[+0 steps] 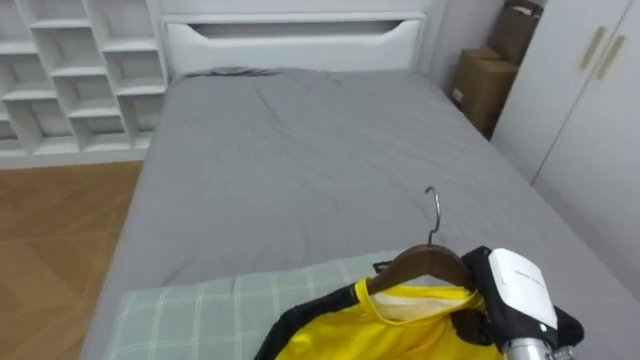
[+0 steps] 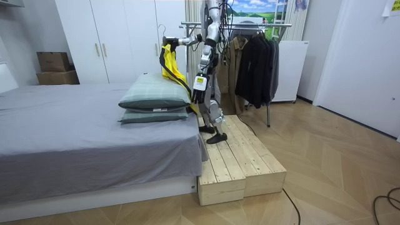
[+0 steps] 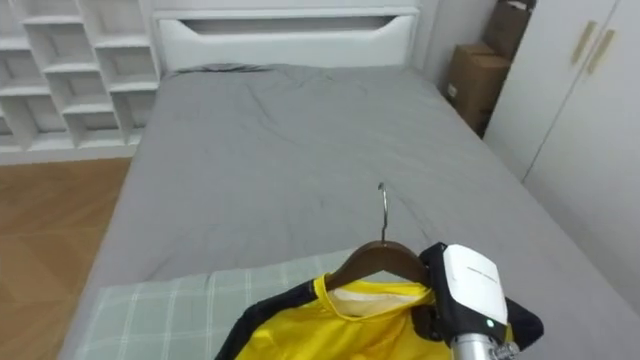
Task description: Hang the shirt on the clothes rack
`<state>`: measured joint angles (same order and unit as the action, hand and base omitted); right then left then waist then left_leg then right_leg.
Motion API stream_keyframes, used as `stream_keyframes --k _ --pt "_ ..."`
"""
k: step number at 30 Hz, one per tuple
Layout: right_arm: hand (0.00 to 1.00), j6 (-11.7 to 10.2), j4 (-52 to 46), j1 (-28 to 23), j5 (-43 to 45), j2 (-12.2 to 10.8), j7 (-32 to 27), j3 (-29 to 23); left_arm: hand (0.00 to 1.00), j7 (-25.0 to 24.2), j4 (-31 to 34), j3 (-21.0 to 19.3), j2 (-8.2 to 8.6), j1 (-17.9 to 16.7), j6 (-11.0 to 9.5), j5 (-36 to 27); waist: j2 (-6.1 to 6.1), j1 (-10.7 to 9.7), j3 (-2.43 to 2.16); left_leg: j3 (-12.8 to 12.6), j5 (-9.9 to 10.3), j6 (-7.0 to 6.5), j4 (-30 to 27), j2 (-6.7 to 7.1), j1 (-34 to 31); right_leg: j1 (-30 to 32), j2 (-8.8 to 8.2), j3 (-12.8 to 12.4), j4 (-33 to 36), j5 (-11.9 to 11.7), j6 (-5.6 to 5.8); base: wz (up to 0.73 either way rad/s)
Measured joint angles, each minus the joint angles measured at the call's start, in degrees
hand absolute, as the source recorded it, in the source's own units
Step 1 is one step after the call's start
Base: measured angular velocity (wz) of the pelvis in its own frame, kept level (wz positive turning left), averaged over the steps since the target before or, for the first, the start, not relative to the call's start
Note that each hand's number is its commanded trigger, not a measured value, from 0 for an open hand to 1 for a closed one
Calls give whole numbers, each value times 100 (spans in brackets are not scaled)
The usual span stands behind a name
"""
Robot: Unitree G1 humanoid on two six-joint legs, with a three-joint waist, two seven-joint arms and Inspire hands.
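Gripping the hanger [image 1: 425, 266] at 5 o'clock, right hand [image 1: 520, 315] curled round it. Tilt it and the yellow shirt [image 1: 400, 330] probably slips.

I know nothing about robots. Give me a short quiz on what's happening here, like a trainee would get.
1. True or false: the yellow garment hangs on a wooden hanger.
2. What does the right hand hold? A) a broom B) the hanger C) nothing
3. Fill in: the robot stands on a wooden ____ at the foot of the bed.
Key: 1 true; 2 B; 3 platform.
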<state>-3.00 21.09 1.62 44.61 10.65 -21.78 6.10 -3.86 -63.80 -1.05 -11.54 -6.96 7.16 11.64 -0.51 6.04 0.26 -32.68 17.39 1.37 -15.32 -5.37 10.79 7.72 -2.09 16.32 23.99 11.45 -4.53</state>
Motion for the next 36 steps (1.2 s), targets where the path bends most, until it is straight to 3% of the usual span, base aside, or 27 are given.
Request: stream_keyframes --k 4,6,8,9,10,11,12,13,14,16,17,18,20,21,22,23,24,25,26,27,28,29,30,31,32,33,36 --pt "100 -6 -118 -2 -318 -48 137 -1 0 234 25 -55 -31 -1 6 38 -6 -173 13 -193 54 84 -893 -297 -164 -29 168 -250 -1 44 -159 -56" --pt "100 -6 -267 -1 -508 -22 144 -3 0 319 50 -66 -21 -42 7 26 74 -190 56 124 50 84 -1557 -448 -312 -33 341 -637 77 100 -255 -80" --pt "100 -6 -339 -1 -608 -3 144 1 0 347 46 -119 -22 -55 68 30 101 -232 61 647 72 84 -1968 -474 -573 -19 466 -995 190 152 -312 -76" --pt "100 -6 -356 0 -637 23 143 11 0 367 47 -103 -6 -91 105 32 90 -204 62 1013 114 83 -1998 -345 -731 19 507 -1241 193 171 -332 -75" --pt "100 -6 -368 0 -636 22 143 19 0 375 47 -99 1 -121 120 49 75 -205 70 1180 120 77 -1993 -276 -815 28 517 -1381 181 160 -309 -101" --pt "100 -16 -372 0 -616 26 140 48 0 389 48 -100 26 -190 179 115 39 -216 92 1587 119 77 -1906 -123 -1008 45 537 -1680 169 121 -273 -104" --pt "100 -17 -371 -1 -616 30 140 67 0 457 50 -107 72 -266 227 152 -13 -211 118 2047 112 73 -1687 109 -1170 62 642 -2155 139 63 -271 -101" --pt "100 -17 -371 -4 -616 35 139 65 0 485 50 -109 101 -297 247 153 -9 -227 114 2277 101 79 -1506 202 -1230 62 719 -2417 87 7 -264 -89" --pt "100 -17 -372 -5 -634 46 136 65 0 497 50 -109 138 -344 266 165 38 -236 62 2579 72 80 -1032 386 -1216 61 889 -2946 -65 -134 -240 -75" --pt "100 -11 -371 6 -836 84 126 180 0 546 43 -91 208 -376 269 165 48 -40 24 3149 -173 -80 -23 843 -1038 21 1234 -4268 -386 -578 -135 -106" --pt "100 -11 -374 16 -838 85 126 205 0 561 41 -88 231 -413 271 165 36 6 31 3238 -274 -124 174 932 -1018 -19 1318 -4597 -484 -678 -118 -113" --pt "100 -6 -373 23 -823 97 129 291 0 561 42 -88 261 -467 296 165 82 44 5 3474 -497 -178 414 1037 -1024 -120 1420 -5125 -685 -878 -67 -81" --pt "100 -5 -372 31 -878 80 141 458 0 562 42 -90 267 -497 427 171 119 50 10 3724 -809 -225 606 993 -1024 -162 1549 -5410 -914 -1112 -81 -82" --pt "100 -6 -370 31 -938 82 160 510 0 571 44 -85 264 -488 484 170 216 13 15 3755 -1067 -271 620 835 -1005 -76 1745 -5375 -962 -1121 -22 -69" --pt "100 -2 -368 31 -946 66 185 506 0 579 43 -88 258 -475 516 166 243 -5 10 3688 -917 -318 622 755 -991 -23 1824 -5316 -936 -1103 5 -49" --pt "100 13 -360 30 -1003 14 196 495 0 623 43 -90 230 -402 563 164 162 -44 53 3517 -854 -274 626 672 -1023 113 1766 -5006 -919 -1104 41 -76" --pt "100 5 -380 43 -1064 4 199 510 0 653 40 -81 236 -399 585 177 106 38 72 3207 -813 -322 628 645 -1037 339 1504 -4237 -952 -1123 119 -88" --pt "100 2 -381 44 -1063 -4 198 510 0 654 36 -80 242 -406 629 196 96 56 73 3067 -779 -334 601 623 -1042 438 1357 -3787 -955 -1112 146 -113" --pt "100 2 -385 32 -1037 -5 197 502 0 657 5 -68 240 -407 700 203 115 23 82 2815 -692 -367 557 567 -1049 563 1018 -2853 -803 -944 205 -86" --pt "100 11 -388 11 -1027 23 196 472 0 660 5 13 231 -406 767 197 137 -56 111 2568 -596 -379 484 512 -1045 750 643 -2128 -167 -506 293 -58" --pt "100 12 -388 -10 -1027 39 196 443 0 660 5 19 223 -406 798 197 130 -124 108 2452 -552 -362 437 490 -1036 785 396 -1869 182 -307 369 -21" --pt "100 17 -387 -46 -1035 40 196 351 0 660 10 13 173 -406 811 199 22 -185 109 2205 -461 -297 321 494 -1020 769 -74 -1608 676 10 579 -26" --pt "100 14 -391 0 -1002 8 207 327 0 664 5 -89 120 -407 814 220 -142 -125 113 1998 -358 -211 120 519 -1036 789 -243 -1750 625 292 690 -45" --pt "100 13 -406 32 -997 8 240 333 0 674 -14 -197 131 -406 814 244 -151 -115 129 1993 -340 -153 27 513 -1078 804 -94 -1979 559 283 628 -90" --pt "100 13 -462 33 -1034 82 301 358 0 676 -108 -307 204 -427 814 247 -14 -3 105 2148 -339 -144 -25 448 -1089 716 192 -2206 255 75 554 -119" --pt "100 17 -558 35 -1047 108 325 385 0 675 -217 -337 203 -438 814 237 75 76 121 2281 -342 -144 16 367 -1065 617 445 -2414 -116 -232 396 -122" --pt "100 70 -817 3 -1046 176 387 386 0 675 -411 -454 163 -474 819 226 97 33 118 2412 -352 -89 87 277 -1074 636 737 -2727 -380 -505 274 -84"
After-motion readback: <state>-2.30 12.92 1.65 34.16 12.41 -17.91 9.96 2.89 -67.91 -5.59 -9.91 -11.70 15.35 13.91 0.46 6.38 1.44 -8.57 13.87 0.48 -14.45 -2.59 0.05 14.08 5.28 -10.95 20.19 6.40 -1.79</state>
